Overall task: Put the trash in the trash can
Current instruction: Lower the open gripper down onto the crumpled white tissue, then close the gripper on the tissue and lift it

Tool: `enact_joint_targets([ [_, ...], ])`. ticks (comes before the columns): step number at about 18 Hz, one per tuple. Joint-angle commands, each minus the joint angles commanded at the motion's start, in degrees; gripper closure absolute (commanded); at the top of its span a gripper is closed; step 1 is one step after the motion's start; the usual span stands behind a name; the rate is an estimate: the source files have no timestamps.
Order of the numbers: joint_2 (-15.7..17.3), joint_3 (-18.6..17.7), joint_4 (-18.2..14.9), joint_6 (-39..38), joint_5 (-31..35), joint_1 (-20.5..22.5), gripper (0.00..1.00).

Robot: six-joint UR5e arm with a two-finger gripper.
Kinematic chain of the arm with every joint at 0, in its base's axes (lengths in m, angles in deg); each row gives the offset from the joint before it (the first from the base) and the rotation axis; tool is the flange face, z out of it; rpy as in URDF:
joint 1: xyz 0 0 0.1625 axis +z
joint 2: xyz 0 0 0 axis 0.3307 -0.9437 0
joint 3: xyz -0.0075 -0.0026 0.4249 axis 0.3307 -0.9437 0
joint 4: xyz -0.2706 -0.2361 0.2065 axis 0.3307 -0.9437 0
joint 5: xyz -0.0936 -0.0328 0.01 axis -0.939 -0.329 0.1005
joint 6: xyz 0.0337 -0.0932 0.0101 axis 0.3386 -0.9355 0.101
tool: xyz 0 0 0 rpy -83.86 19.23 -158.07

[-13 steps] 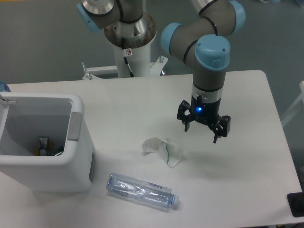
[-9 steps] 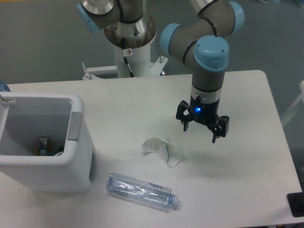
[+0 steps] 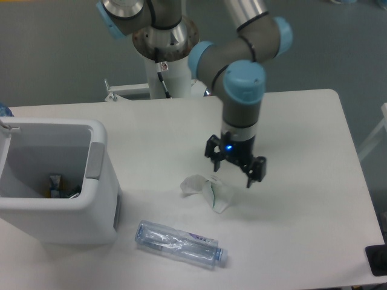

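Hovering at frame centre, gripper [image 3: 236,170] is seen just above and right of crumpled white paper wrapper [image 3: 207,191]; fingers spread apart, nothing held. Wrapper is located on white tabletop [image 3: 302,199], mid-frame, faint green marks visible. Crushed clear bottle [image 3: 179,242] with bluish label is laid on its side at lower centre, apart from wrapper. White trash can [image 3: 54,187] is placed at left edge, small items seen at bottom. Blue light is shown on gripper body.
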Motion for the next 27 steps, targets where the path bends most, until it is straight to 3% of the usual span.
enact_joint_targets([
  [3, -1.5, -1.5, -0.1, 5.4, 0.0, 0.0, 0.0],
  [6, -3.4, -0.5, -0.1, 6.1, -0.1, -0.7, 0.0],
  [7, -4.0, -0.4, -0.2, 6.1, 0.0, -0.8, 0.12],
  [10, -4.0, -0.3, -2.2, 6.1, 0.2, -1.0, 0.79],
  [11, -3.8, 0.3, -3.2, 6.1, 0.2, -0.9, 0.94],
  [12, -3.8, 0.8, -3.5, 6.0, 0.2, -0.9, 1.0],
  [22, -3.2, 3.5, -4.1, 5.9, 0.0, -0.4, 1.0],
  [27, -1.1, 5.2, -4.1, 5.4, -0.4, -0.4, 1.0],
])
